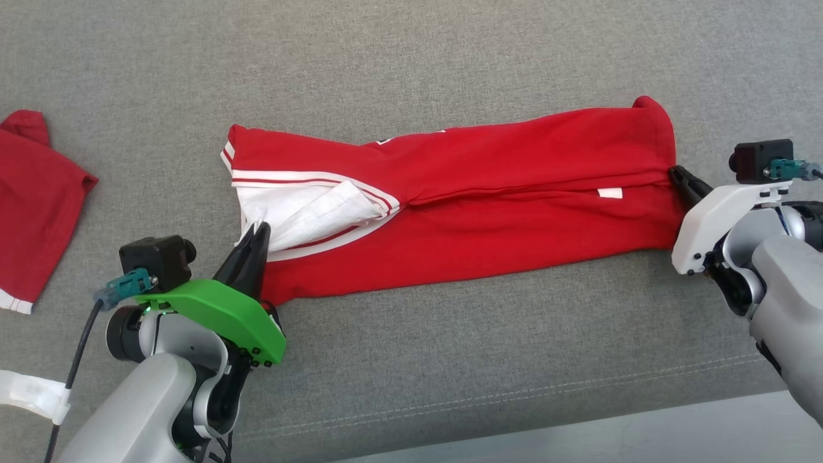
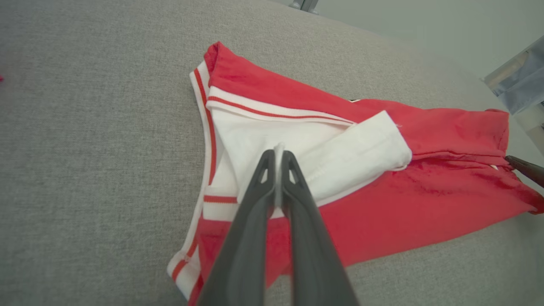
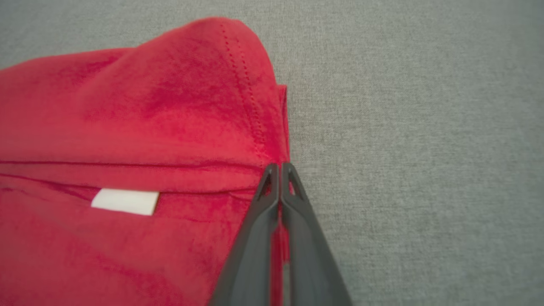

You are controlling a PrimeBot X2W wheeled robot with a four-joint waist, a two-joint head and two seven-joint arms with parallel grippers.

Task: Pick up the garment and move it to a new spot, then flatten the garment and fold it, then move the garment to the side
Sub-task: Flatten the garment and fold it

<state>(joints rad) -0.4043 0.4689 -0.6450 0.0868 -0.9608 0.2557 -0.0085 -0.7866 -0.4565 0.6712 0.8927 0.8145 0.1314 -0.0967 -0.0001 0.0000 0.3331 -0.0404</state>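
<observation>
Left gripper (image 1: 260,229), right gripper (image 1: 676,172) each clamp garment (image 1: 488,218) end.

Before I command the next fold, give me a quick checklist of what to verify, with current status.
1. Left end effector shut on the white end of the shirt: ok.
2. Right end effector shut on the opposite red end: ok.
3. Shirt lying as a smooth strip: white flap pokes out, creases mid-length: not ok.
4. Each grip holding every layer: cannot tell.
5. Left side of the cushion free: a second garment lies there: not ok.
</observation>
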